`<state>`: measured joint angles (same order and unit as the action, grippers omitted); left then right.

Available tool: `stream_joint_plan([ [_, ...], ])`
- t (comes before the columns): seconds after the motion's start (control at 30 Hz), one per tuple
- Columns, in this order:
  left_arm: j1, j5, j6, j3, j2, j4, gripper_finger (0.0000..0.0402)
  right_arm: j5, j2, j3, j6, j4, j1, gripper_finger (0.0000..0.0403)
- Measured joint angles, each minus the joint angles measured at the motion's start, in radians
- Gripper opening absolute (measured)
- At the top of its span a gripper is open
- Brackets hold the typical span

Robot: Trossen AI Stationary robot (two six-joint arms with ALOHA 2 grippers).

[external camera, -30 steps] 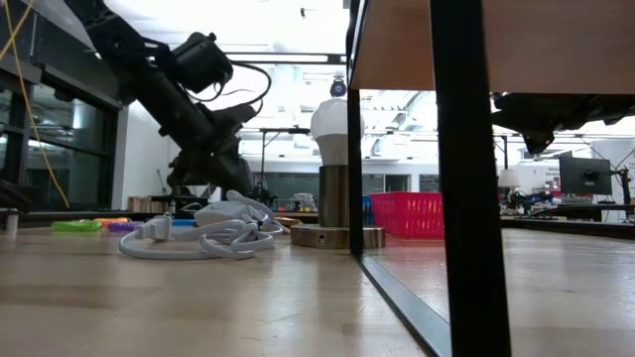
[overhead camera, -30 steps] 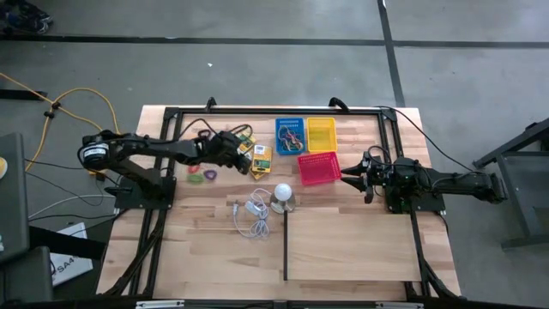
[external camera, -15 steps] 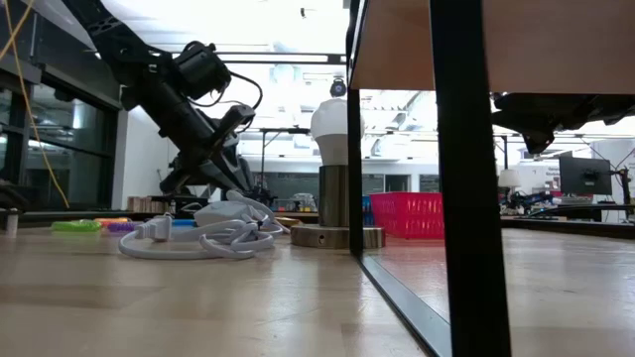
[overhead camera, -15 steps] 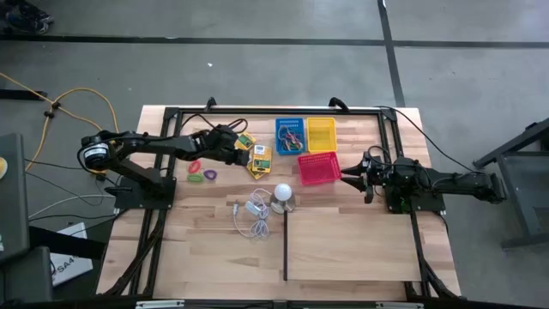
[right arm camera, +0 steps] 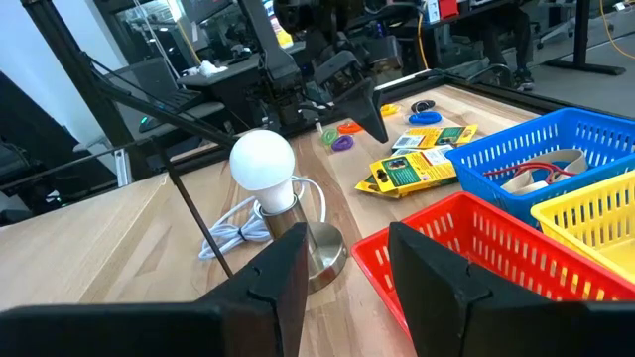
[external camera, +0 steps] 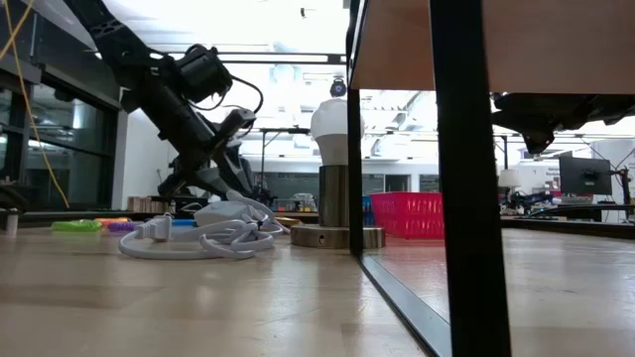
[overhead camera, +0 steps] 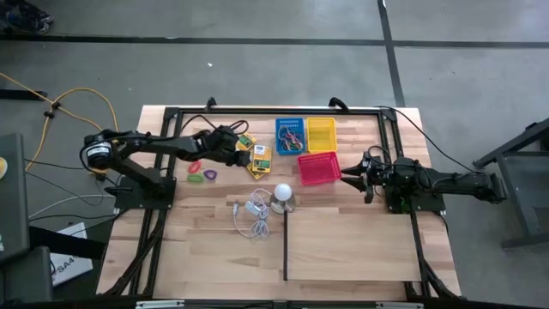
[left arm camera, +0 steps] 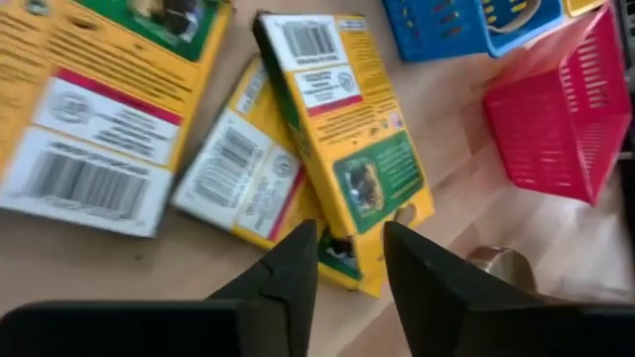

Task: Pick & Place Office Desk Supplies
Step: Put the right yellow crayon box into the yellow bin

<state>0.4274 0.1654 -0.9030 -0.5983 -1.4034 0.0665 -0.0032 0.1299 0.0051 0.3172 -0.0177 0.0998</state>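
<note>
- Two dark arms reach over a pale wooden worktop (overhead camera: 343,249), the left from the picture's left in the high view and the right from its right.
- Left gripper (left arm camera: 349,260): low over a cluster of yellow-and-green packets (left arm camera: 342,129), its jaws standing slightly apart with the lower edge of one packet showing in the gap; no packet is clamped.
- Packets, high view: they lie flat and overlapping (overhead camera: 256,154) just beside the blue basket (overhead camera: 290,135), on the side toward the left arm.
- Coloured rings (overhead camera: 202,174): small green, purple and red loops lie on the bare wood near the left arm, apart from the packets.
- Blue basket: it holds thin rubber bands (right arm camera: 531,174); the yellow basket (overhead camera: 322,133) touches its side, and the red basket (overhead camera: 318,168) sits just in front of both.
- Right gripper (right arm camera: 347,258): hovering beside the red basket, jaws apart and holding nothing.
- White bulb on a silvery base (overhead camera: 283,196): upright near the worktop's middle, with a coiled white cord (overhead camera: 253,215) beside it.
- A thin black upright rod (external camera: 466,178) stands close to the low camera.
</note>
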Motion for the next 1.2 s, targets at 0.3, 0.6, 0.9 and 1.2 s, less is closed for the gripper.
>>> stream_joint_plan([
  [0.3,0.010,0.055,-0.063,0.000,-0.058,0.066,0.0141,0.000,0.000,0.000,0.000,0.000,0.000,0.0130],
  [0.6,0.041,0.097,-0.071,-0.001,-0.098,0.080,0.0141,0.000,0.000,0.000,0.000,0.000,0.000,0.0130],
  [0.9,0.044,0.162,-0.098,-0.001,-0.165,0.184,0.0141,0.000,0.000,0.000,0.000,0.000,0.000,0.0130],
  [1.2,0.044,0.162,-0.092,-0.001,-0.172,0.183,0.0141,0.000,0.000,0.000,0.000,0.000,0.000,0.0130],
])
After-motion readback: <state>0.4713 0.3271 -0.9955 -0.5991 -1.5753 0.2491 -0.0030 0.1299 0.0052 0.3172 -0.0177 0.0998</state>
